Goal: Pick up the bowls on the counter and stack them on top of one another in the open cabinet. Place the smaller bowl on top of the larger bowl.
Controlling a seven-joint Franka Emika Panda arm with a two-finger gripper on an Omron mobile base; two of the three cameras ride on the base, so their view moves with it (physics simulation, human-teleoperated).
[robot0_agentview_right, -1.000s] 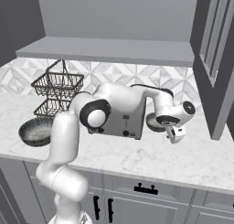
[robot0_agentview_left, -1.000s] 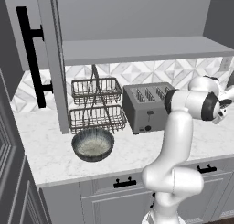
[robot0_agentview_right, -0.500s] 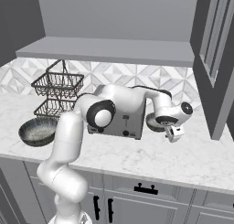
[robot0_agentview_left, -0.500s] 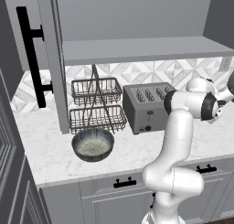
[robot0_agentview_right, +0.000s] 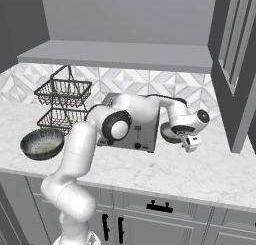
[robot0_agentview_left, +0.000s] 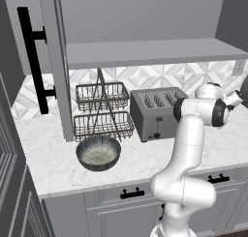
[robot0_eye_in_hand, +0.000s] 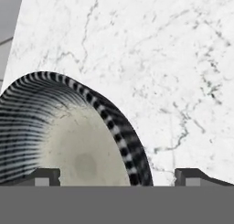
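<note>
The larger bowl (robot0_agentview_left: 99, 153) (robot0_agentview_right: 42, 143), dark grey with a pale speckled inside, sits on the white marble counter (robot0_agentview_left: 48, 166) (robot0_agentview_right: 195, 176) in front of the wire baskets. To the right of the toaster lies the smaller bowl (robot0_agentview_right: 169, 133) (robot0_eye_in_hand: 77, 145), partly hidden behind my hand. My gripper (robot0_agentview_right: 189, 142) (robot0_eye_in_hand: 118, 177) is open and hangs just over that bowl's near rim, one fingertip (robot0_eye_in_hand: 43, 176) above the bowl's inside and the other over bare marble. It holds nothing. The open cabinet's grey shelf (robot0_agentview_left: 145, 52) (robot0_agentview_right: 120, 55) runs above the counter.
A grey toaster (robot0_agentview_left: 157, 112) (robot0_agentview_right: 131, 134) stands mid-counter. A two-tier wire basket stand (robot0_agentview_left: 101, 110) (robot0_agentview_right: 62, 106) is to its left. The cabinet door with a black bar handle (robot0_agentview_left: 34, 62) hangs open at left. A tall cabinet side (robot0_agentview_right: 240, 84) closes in at right.
The hand has shifted only slightly near the smaller bowl. The jaws stay open, and both bowls lie where they were.
</note>
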